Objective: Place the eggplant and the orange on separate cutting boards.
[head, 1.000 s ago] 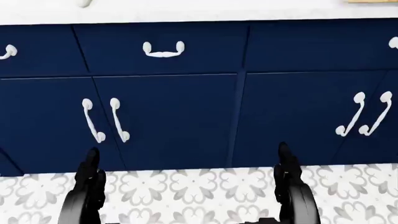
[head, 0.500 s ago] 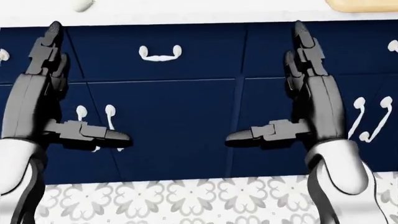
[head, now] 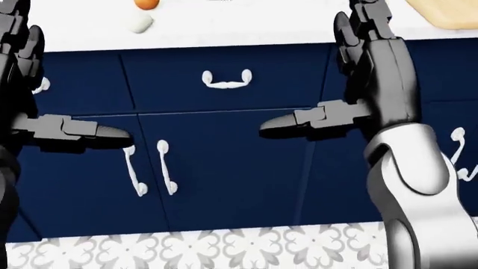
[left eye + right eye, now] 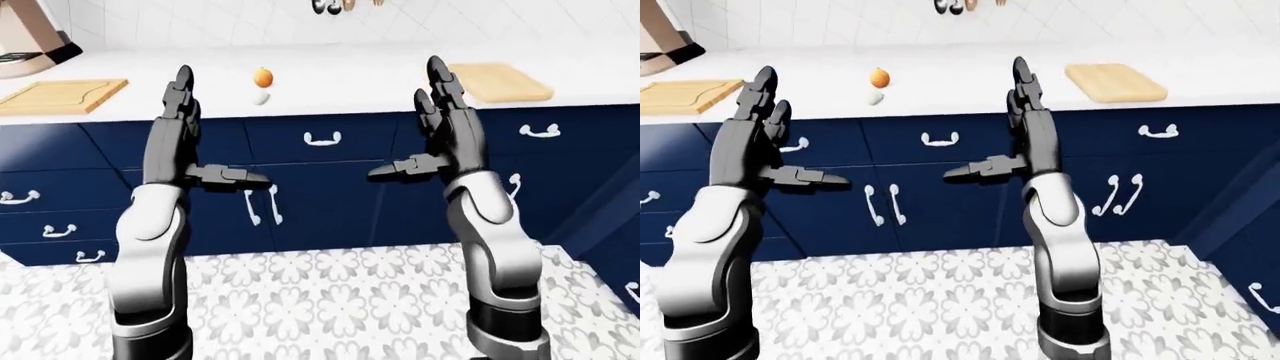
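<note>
**Kitchen counter ahead, nothing picked up yet**

White counter (image 4: 330, 79) over navy cabinets (image 4: 330, 195), seen from well apart. Two boards: left board (image 4: 60, 95), right board (image 4: 498, 81), both bare. Left hand (image 4: 175, 139) and right hand (image 4: 445, 127) raised, fingers spread, gripping nothing. Orange (image 4: 262, 76) near a pale lump (image 4: 260, 97), identity unclear. Eggplant nowhere visible. Approach step, by the look of it; next: closing in, reaching for orange.

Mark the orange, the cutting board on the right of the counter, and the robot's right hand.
orange (image 4: 262, 76), left-eye view, middle of the fruit.
right cutting board (image 4: 500, 82), left-eye view, centre of its top face.
right hand (image 4: 447, 131), left-eye view, the palm, fingers open.
</note>
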Robot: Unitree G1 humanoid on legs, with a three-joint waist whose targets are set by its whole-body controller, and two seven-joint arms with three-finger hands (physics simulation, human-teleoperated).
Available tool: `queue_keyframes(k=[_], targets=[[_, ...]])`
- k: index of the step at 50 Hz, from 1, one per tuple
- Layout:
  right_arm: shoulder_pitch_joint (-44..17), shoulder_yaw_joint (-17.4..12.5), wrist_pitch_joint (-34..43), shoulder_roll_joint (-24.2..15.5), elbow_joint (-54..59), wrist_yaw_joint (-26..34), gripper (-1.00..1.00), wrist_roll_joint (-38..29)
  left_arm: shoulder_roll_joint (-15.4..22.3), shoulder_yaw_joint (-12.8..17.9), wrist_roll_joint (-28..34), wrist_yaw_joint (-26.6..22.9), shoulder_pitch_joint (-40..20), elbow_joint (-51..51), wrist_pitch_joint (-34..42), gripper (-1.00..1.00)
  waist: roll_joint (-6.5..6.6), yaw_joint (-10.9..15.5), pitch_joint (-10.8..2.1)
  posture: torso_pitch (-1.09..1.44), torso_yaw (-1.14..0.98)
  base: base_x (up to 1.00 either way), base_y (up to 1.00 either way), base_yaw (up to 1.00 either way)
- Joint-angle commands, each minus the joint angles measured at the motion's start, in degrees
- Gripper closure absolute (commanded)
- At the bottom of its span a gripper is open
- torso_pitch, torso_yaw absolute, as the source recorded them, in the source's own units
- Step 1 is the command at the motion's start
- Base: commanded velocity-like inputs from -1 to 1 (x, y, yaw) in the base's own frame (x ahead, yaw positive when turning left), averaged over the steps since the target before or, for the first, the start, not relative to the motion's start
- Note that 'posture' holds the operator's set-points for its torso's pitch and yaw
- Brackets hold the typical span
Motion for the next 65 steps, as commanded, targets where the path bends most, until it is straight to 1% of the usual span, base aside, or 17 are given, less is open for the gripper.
queue_keyframes(k=[1, 7, 8, 11, 15, 19, 22, 30, 34, 42, 45, 48, 55, 59, 60, 61, 65], targets=[[-1.72, -0.32, -2.50, -0.07, -1.87, -0.67, -1.00, 0.11, -0.22, -0.75, 0.51, 0.31, -1.35, -1.12, -3.35, -1.00, 0.24, -0.20, -1.16, 0.00, 0.00, 0.13, 0.26, 0.00], [-2.89, -0.34, -1.48, -0.43, -2.78, -1.20, -1.00, 0.71, 0.41, -0.37, 0.36, 0.13, -4.17, 0.04, -2.80, -1.00, -4.72, 0.21, -2.09, 0.00, 0.00, 0.13, 0.25, 0.00], [-1.94, -0.21, -2.96, -0.41, -2.10, -0.90, -1.00, 0.46, 0.58, -0.35, 0.28, 0.03, -4.57, 0.33, -2.75, -1.00, -2.72, -0.30, -1.71, 0.00, 0.00, 0.13, 0.24, 0.00], [-3.76, -0.60, -0.27, -0.79, -3.20, -1.08, -1.00, 0.86, 0.83, -0.27, 0.36, -0.09, -4.34, -0.86, -1.79, -1.00, -3.80, 0.10, -2.26, 0.00, 0.00, 0.13, 0.24, 0.00], [-3.99, -0.57, -0.94, -0.94, -2.43, -0.86, -1.00, 0.81, 1.86, 0.39, 0.64, -0.83, -4.92, -3.48, 0.92, -1.00, -1.73, 0.00, -1.51, 0.00, 0.00, 0.14, 0.23, 0.00], [-3.10, -0.17, -2.11, -0.87, -2.75, -0.21, -1.00, 0.58, 2.08, 0.33, 1.11, -0.84, -4.78, -4.13, 1.16, -1.00, 4.34, -0.63, -2.37, 0.00, 0.00, 0.14, 0.20, 0.00], [-2.37, -0.20, -3.08, -0.71, -2.66, -0.10, -1.00, 0.51, 2.07, 0.29, 1.36, -0.96, -5.19, -4.19, 1.48, -1.00, 3.93, -0.12, -1.67, 0.00, 0.00, 0.13, 0.17, 0.00], [-3.48, 0.06, -1.52, -0.30, -3.21, -0.23, -1.00, 0.63, 2.48, 0.87, 1.34, -0.75, -5.31, -5.21, 2.62, -1.00, -0.20, 0.47, -1.19, 0.00, 0.00, 0.18, 0.11, 0.00], [-3.08, 0.01, -1.96, -0.32, -3.11, 0.23, -1.00, 0.52, 2.13, 0.00, 2.30, -0.62, -5.10, -3.79, 0.79, -1.00, -4.68, 0.92, -1.96, 0.00, 0.00, 0.18, 0.10, 0.00], [-4.80, 0.16, -1.00, -0.44, -2.96, 0.22, -1.00, 0.45, 2.30, 0.43, 1.93, -0.24, -6.67, -3.46, 2.52, -1.00, -0.32, 0.29, -1.33, 0.00, 0.00, 0.18, 0.01, 0.00], [-3.32, 0.54, -3.46, 0.21, -1.82, 0.14, -1.00, 0.21, 3.12, 1.01, 1.97, -0.47, -6.90, -3.53, 2.71, -1.00, 3.66, -0.19, -1.76, 0.00, 0.00, 0.18, 0.01, 0.00], [-4.60, 0.36, -1.66, -0.02, -2.38, 0.01, -1.00, 0.57, 3.10, 0.89, 2.02, -0.50, -6.44, -4.20, 2.91, -1.00, 3.82, 0.08, -1.51, 0.00, 0.00, 0.18, 0.01, 0.00], [-1.99, 0.51, -4.02, 0.22, -2.75, 0.60, -1.00, 0.06, 2.94, 0.77, 1.76, -0.53, -7.10, -4.45, 2.54, -1.00, 0.12, 0.91, -1.32, 0.00, 0.00, 0.18, 0.01, 0.00], [-1.83, 0.55, -3.77, 0.38, -3.21, 0.64, -1.00, 0.10, 2.95, 0.80, 1.69, -0.65, -6.66, -4.62, 2.32, -1.00, -5.46, 1.19, -2.67, 0.00, 0.00, 0.18, 0.01, 0.00], [-1.83, 0.47, -3.63, 0.41, -3.38, 0.61, -1.00, 0.20, 3.01, 0.93, 1.65, -0.72, -6.50, -4.87, 2.37, -1.00, -2.38, 0.64, -1.88, 0.00, 0.00, 0.18, 0.02, 0.00], [-1.80, 0.35, -3.58, 0.41, -3.41, 0.57, -1.00, 0.31, 3.01, 0.89, 1.67, -0.75, -6.43, -4.76, 2.22, -1.00, -3.69, 0.89, -1.77, 0.00, 0.00, 0.18, 0.02, 0.00], [-1.57, 0.44, -3.38, 0.29, -3.70, 0.56, -1.00, 0.17, 2.77, 0.63, 1.90, -0.69, -6.11, -4.49, 1.58, -1.00, -2.24, 0.46, -1.81, 0.00, 0.00, 0.18, 0.01, 0.00]])
